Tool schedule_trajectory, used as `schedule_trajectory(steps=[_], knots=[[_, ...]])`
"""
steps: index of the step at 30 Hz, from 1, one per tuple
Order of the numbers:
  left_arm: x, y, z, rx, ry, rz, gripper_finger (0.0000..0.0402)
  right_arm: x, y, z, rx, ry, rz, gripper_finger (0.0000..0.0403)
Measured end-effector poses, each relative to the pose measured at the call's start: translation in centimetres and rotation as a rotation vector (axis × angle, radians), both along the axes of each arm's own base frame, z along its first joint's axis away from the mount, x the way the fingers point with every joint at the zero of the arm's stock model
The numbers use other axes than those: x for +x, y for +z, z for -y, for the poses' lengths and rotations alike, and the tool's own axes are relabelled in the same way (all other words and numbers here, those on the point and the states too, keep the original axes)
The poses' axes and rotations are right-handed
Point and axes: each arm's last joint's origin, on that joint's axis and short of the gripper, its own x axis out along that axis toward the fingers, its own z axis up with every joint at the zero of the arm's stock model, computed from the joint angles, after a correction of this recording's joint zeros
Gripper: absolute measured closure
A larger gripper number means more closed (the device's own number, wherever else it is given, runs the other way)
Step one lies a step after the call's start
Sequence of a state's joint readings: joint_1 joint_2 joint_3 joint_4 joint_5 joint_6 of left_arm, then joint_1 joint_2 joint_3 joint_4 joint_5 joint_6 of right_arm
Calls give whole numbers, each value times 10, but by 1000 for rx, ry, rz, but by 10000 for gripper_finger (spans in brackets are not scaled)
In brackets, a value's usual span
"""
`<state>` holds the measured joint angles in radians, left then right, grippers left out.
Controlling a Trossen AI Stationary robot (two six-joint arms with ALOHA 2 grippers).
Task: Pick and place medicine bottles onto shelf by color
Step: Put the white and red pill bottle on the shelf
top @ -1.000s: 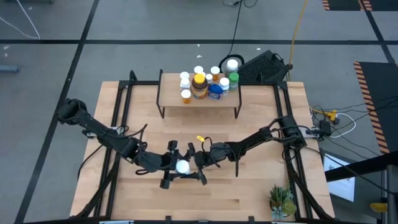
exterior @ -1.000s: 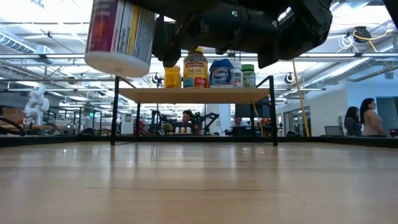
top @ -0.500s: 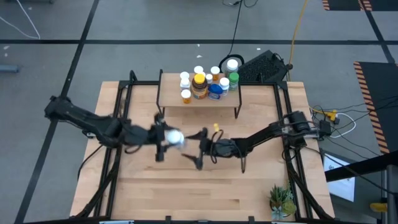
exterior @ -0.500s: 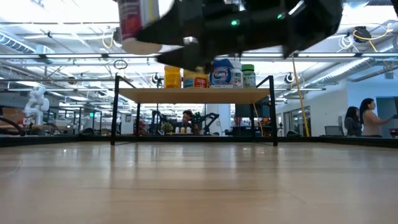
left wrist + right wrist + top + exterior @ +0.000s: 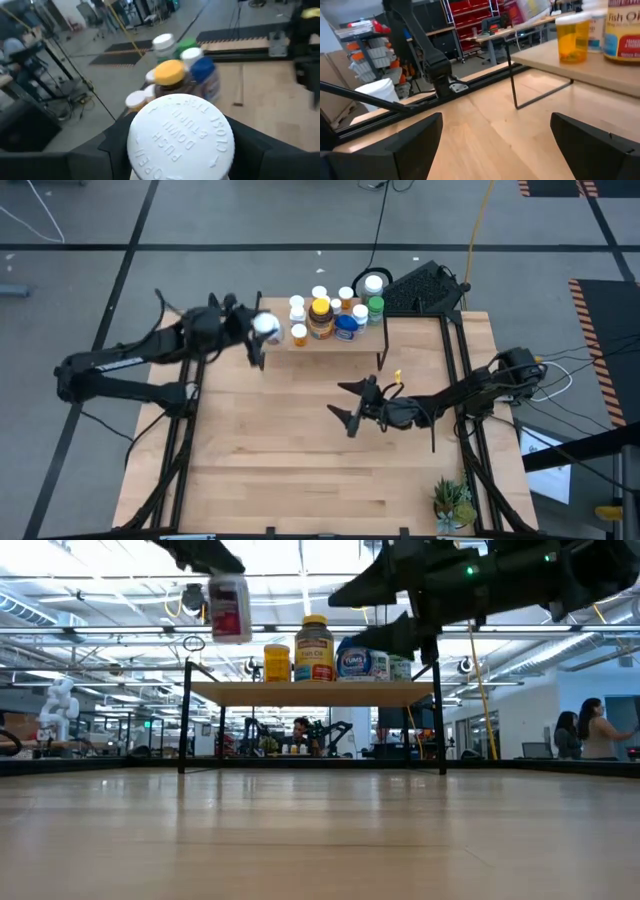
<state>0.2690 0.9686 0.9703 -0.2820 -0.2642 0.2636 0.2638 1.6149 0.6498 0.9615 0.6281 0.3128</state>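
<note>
Medicine bottle under transfer: a white bottle with a white push-down cap and a red-and-white label was clamped in the left gripper and held in the air, clear of the counter. It was positioned at the left end of the shelf, just beside the bottles already standing there; in the low view it hung above the level of the shelf board, over the shelf's left leg. Whether it was over the board or just off its end could not be determined.

On the shelf, standing upright and grouped toward the middle and right end: an amber bottle with a yellow lid, a blue jar, a green bottle, an orange bottle and several white-capped bottles. The shelf stood at the far edge of the counter, roughly centred.

The right gripper hung above the middle of the counter, right of centre, fingers spread apart and carrying nothing.

A small potted plant stood at the near right corner of the counter.
</note>
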Motion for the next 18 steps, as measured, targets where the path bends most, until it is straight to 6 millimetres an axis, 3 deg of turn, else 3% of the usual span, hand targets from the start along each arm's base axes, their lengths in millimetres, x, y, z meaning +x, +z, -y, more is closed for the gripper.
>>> schedule_trajectory(steps=[5, 10, 13, 18], knots=[[3, -11, -50, -69, 27, 5, 148, -2, -2, 0, 17, -1, 4, 39], [8, -30, -92, -143, 42, -10, 166, -2, -2, 0, 17, 0, 10, 39], [10, -36, -111, -176, 60, -20, 168, -2, -2, 0, 16, 0, 9, 39], [11, -43, -127, -231, 70, -24, 136, -2, -3, 1, 14, 0, -1, 39]])
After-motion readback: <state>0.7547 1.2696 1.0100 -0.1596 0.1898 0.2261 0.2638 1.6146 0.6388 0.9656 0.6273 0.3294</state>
